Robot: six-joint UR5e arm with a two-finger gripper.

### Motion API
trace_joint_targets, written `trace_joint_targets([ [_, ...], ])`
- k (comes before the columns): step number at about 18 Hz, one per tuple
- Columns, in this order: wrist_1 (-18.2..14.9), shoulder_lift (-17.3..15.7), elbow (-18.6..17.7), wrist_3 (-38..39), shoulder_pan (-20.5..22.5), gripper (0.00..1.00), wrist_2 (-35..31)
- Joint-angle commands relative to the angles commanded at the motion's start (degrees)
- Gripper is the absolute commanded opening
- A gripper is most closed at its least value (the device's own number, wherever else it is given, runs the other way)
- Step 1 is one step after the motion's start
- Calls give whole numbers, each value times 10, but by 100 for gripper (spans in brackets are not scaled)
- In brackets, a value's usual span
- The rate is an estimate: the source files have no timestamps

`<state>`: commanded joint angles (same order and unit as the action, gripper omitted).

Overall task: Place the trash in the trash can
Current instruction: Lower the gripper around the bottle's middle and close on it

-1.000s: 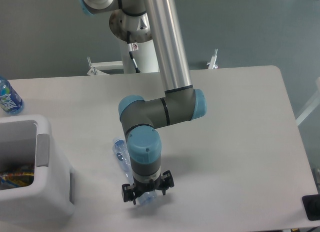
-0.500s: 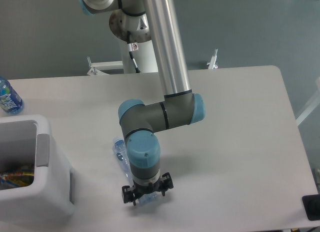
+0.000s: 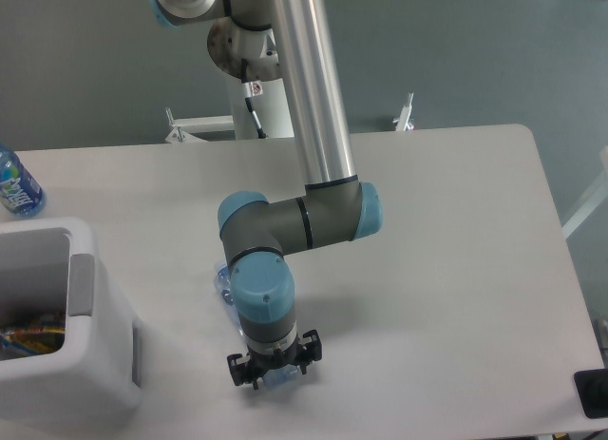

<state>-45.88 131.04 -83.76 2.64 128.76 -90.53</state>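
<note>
The flattened clear plastic bottle [image 3: 226,290] lies on the white table [image 3: 446,269], running from beside the arm's wrist down to under the gripper. My gripper [image 3: 273,373] points straight down over the bottle's near end. Its black fingers [image 3: 237,368] stand spread on either side of the bottle. The white trash can [image 3: 87,364] stands at the left front, a short way left of the gripper. The crumpled white wrapper is not in view.
An uncrushed blue-labelled bottle [image 3: 16,185] stands at the table's far left edge, behind the can. Colourful scraps [image 3: 28,332] lie inside the can. A dark object [image 3: 593,392] sits at the front right corner.
The arm's wrist and gripper have lowered slightly over the bottle. The bottle has stayed about where it was.
</note>
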Motion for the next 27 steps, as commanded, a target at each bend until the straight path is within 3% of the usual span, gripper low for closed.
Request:
trace_joint_targets([
  [8,0,3,-1,-1,0,85,-2],
  [13,-1,1,-1,-2,0,72,-2],
  [27,-2,-4,0,-7,0,62,-2],
])
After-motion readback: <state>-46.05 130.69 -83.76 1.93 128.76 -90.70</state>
